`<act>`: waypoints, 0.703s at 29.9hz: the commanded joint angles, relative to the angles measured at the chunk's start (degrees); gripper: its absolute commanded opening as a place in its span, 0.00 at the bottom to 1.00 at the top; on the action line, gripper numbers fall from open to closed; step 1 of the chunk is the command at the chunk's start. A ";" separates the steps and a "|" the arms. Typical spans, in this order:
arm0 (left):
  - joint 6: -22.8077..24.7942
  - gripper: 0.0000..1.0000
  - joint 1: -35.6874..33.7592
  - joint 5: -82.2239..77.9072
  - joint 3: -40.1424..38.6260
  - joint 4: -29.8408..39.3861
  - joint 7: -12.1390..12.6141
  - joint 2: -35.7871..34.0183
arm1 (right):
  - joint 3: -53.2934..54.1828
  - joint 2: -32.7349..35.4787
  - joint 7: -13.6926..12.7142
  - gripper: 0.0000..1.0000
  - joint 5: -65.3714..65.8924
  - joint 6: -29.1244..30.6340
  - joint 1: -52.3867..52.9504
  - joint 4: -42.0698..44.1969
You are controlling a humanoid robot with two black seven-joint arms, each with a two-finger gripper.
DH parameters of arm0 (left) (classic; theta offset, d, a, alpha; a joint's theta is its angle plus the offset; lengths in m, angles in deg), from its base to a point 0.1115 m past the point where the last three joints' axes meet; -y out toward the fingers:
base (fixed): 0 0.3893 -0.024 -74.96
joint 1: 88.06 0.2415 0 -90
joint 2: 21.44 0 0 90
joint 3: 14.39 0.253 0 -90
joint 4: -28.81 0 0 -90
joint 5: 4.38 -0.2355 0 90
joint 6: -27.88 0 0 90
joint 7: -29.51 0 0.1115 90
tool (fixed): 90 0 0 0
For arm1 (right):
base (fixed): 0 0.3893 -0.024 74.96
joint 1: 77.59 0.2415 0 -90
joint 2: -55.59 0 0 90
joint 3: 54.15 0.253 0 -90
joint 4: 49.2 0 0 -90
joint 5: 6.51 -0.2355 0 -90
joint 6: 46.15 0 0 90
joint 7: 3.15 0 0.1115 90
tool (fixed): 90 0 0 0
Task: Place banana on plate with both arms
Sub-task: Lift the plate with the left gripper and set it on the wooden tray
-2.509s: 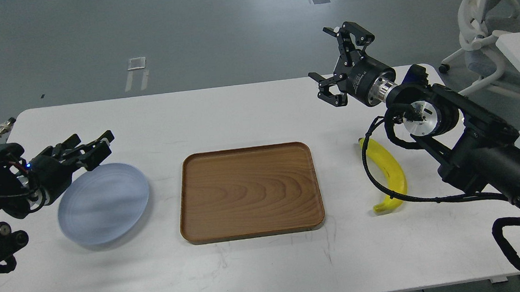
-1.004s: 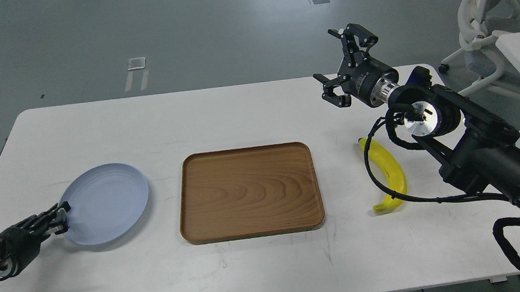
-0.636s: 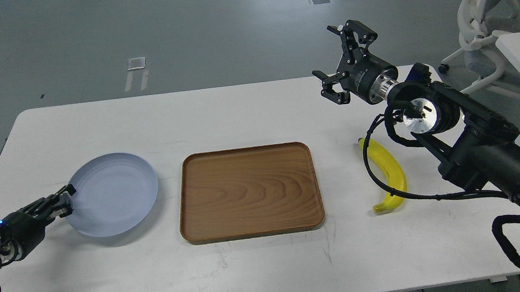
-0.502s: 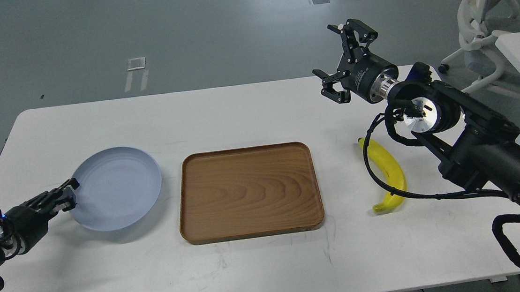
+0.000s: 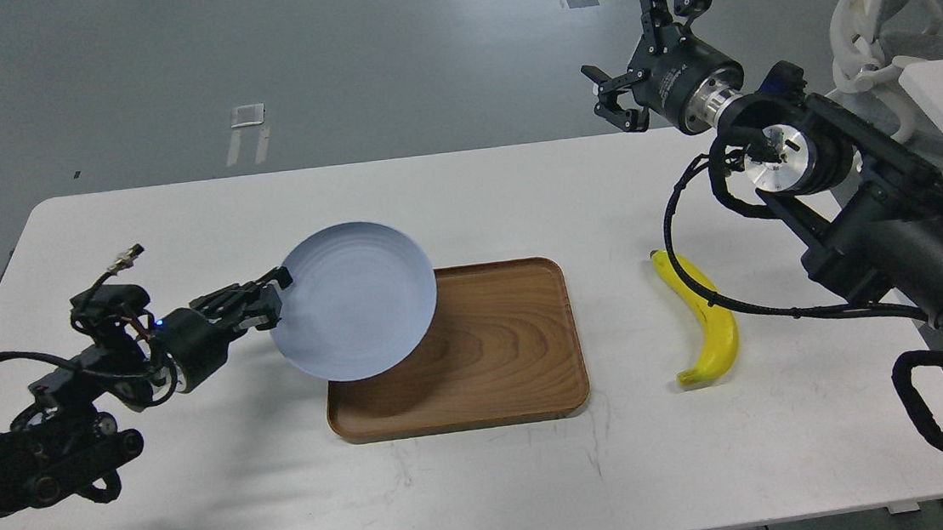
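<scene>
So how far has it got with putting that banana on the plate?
Early on. Done: the left end effector has gripped the round pale blue plate by its rim. In hand: the plate hangs lifted over the brown wooden tray. Left: the curved yellow banana lies untouched on the white table; the right end effector is open, raised.
</scene>
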 commanded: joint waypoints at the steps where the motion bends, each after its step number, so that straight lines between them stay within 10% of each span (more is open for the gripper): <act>1: 1.64 0.00 -2.49 -0.23 2.59 -0.44 0.01 3.61 | 0.02 0.03 0.02 1.00 -0.01 -0.10 0.21 0.57; 21: 2.17 0.00 -3.81 -0.05 12.18 -10.02 0.01 12.75 | 0.11 0.65 0.02 1.00 -0.10 -0.10 -0.23 0.57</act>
